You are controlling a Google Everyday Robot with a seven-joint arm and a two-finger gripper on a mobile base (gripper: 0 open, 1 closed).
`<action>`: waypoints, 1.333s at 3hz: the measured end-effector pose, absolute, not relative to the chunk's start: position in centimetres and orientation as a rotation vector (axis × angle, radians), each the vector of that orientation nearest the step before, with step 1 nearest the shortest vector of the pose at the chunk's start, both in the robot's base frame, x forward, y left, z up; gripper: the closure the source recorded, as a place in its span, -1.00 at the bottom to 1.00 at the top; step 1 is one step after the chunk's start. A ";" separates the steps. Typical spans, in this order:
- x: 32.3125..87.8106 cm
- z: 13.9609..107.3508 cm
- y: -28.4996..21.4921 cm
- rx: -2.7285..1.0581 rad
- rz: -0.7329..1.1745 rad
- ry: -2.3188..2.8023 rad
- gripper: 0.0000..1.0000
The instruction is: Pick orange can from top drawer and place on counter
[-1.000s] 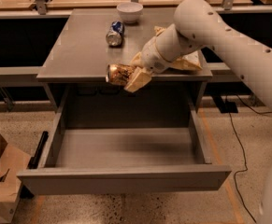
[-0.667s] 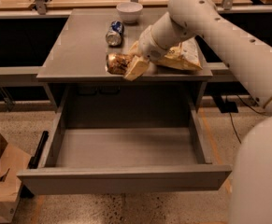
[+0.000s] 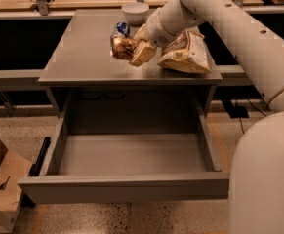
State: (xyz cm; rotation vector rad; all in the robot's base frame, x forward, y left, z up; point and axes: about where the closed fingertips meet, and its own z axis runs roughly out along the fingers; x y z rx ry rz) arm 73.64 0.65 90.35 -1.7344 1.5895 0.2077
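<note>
Hand (image 3: 134, 48) closed on orange can (image 3: 121, 47) above middle of desk; placing step likely, next lower and release.

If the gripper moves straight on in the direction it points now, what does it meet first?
Probably the counter: the gripper, holding the orange can, points down toward the picture's left, over open tabletop, though its height is unclear.

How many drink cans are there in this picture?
2. The orange can is in the gripper over the counter; the blue-and-silver can is just behind it, near the white bowl. Others may hide behind the arm.
</note>
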 end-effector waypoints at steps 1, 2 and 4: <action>74.0 89.9 0.9 -1.717 0.202 1.605 1.00; 76.4 91.0 1.8 -1.693 0.124 1.577 1.00; 80.7 91.0 3.8 -1.717 0.038 1.560 0.24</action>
